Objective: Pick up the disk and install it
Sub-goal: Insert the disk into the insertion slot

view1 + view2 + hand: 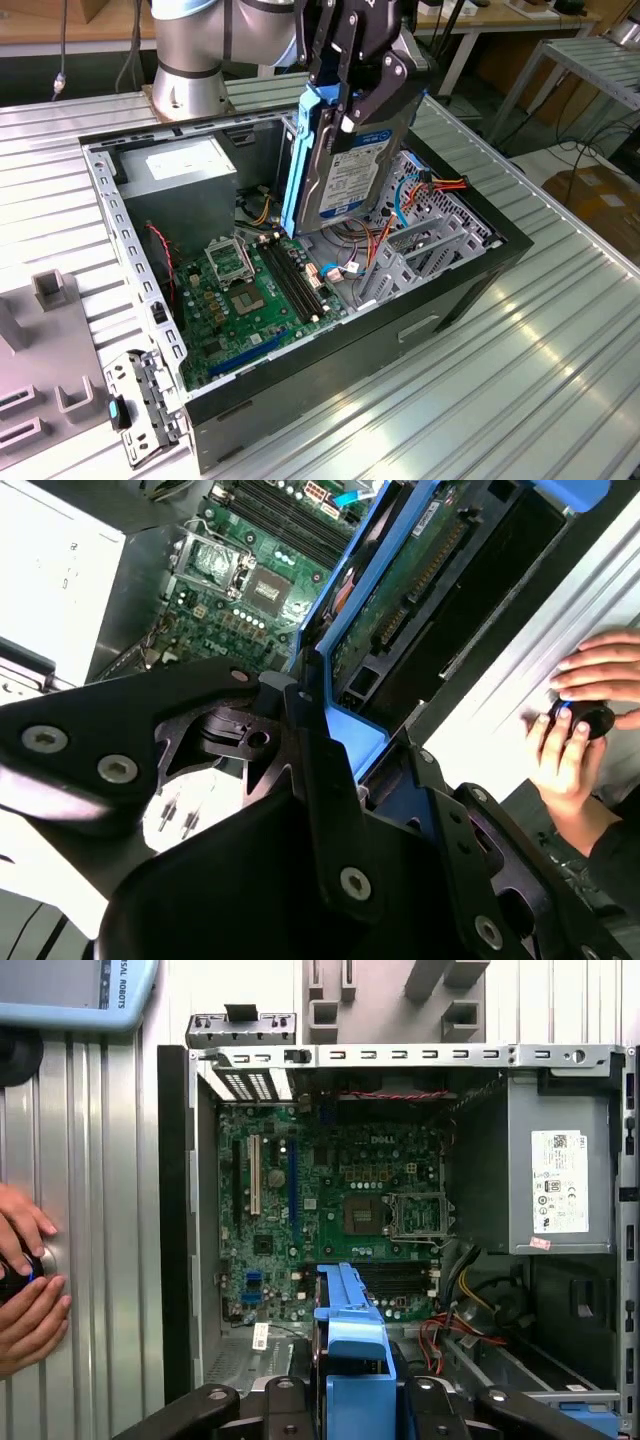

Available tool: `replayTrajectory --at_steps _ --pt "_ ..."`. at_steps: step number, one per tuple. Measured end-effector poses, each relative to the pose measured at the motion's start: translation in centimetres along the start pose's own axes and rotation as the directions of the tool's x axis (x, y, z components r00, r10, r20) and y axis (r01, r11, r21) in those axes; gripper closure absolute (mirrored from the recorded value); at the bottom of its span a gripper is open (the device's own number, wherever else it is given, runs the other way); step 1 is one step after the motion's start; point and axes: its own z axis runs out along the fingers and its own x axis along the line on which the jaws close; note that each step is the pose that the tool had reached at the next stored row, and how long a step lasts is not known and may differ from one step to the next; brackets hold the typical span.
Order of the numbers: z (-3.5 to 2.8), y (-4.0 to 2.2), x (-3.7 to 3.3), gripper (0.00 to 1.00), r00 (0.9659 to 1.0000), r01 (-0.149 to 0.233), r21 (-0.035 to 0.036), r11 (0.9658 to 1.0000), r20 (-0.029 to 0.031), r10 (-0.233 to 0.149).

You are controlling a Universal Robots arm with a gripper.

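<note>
ribbed metal desk (560,330) carries everything. at eight o'clock in the exterior view sits a grey fixture block (40,340), and beside it the open computer case (330,365) lies on its side. inside the case, going across, the grey power supply (185,170) sits at eleven o'clock, the green motherboard (240,290) at seven, and the drive cage (430,240) with its red and blue cables at three. the disk (348,175) hangs on edge above the middle of the case, label toward the camera, its lower end over the board and near the cage. the gripper (355,100) is clenched on the disk's upper end, jaws closed across its thickness, on the two broad faces. in the second wrist view a person's hand (565,760) rests on a dark knob (592,720) on the desk outside the case. the disk looks stiff, dense and shock-sensitive. its plastic rails probably flex a little, so the rail edges seem a better hold than the label or the circuit face.
</note>
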Motion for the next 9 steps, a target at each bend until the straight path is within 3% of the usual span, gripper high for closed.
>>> replayTrajectory --at_steps 1,2,9 --pt "0.01 -0.6 0.81 0.63 1.0 0.0 0.0 1.0 -0.0001 0.0" --pt "0.01 -0.73 1.3 0.63 1.0 0.0 -0.0001 1.0 -0.0001 0.0" --pt "0.04 -1.45 2.28 0.63 1.0 0.0 0.0 1.0 -0.0002 0.0"
